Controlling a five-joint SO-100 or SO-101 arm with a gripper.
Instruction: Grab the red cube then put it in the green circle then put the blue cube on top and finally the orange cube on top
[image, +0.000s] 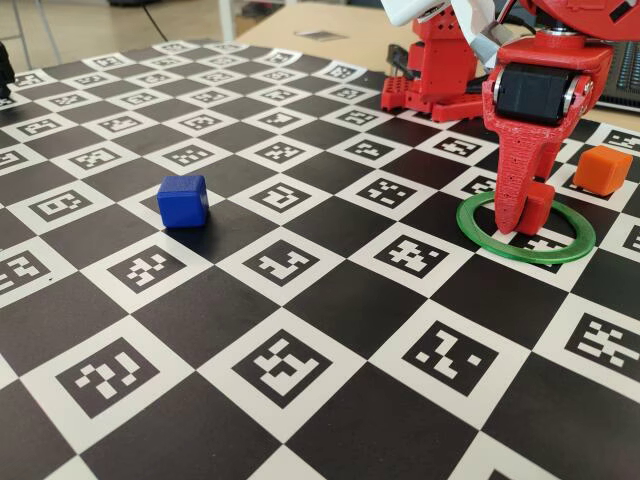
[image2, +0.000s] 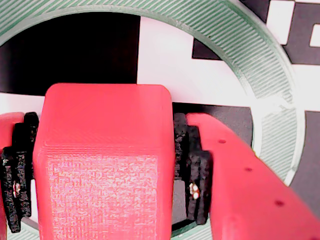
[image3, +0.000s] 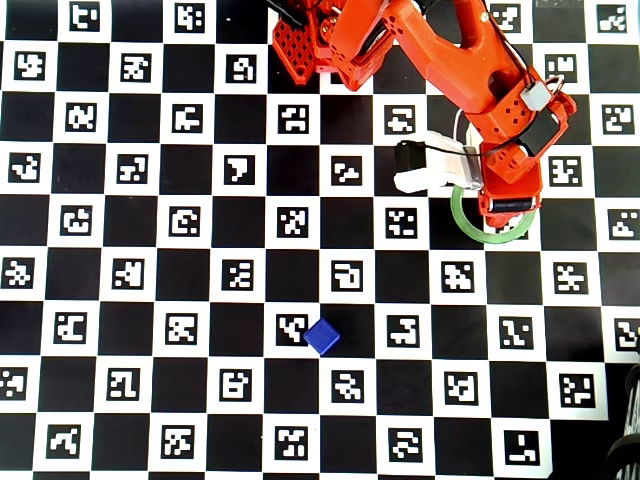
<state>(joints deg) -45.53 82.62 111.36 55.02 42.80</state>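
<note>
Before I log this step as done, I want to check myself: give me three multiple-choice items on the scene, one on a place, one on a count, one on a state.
1. Where is the red cube?
A. inside the green circle
B. beside the blue cube
C. off the board

2. How many cubes show in the fixed view?
A. one
B. two
C. three

3. The gripper is:
A. wide open
B. shut on the red cube
C. out of view

A: the ring surrounds it.
C: red, blue and the orange cube.
B: pads press both sides.

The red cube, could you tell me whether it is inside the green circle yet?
Inside. The red cube, clamped by the gripper, sits within the green circle; the wrist view shows the ring curving around it.
</note>
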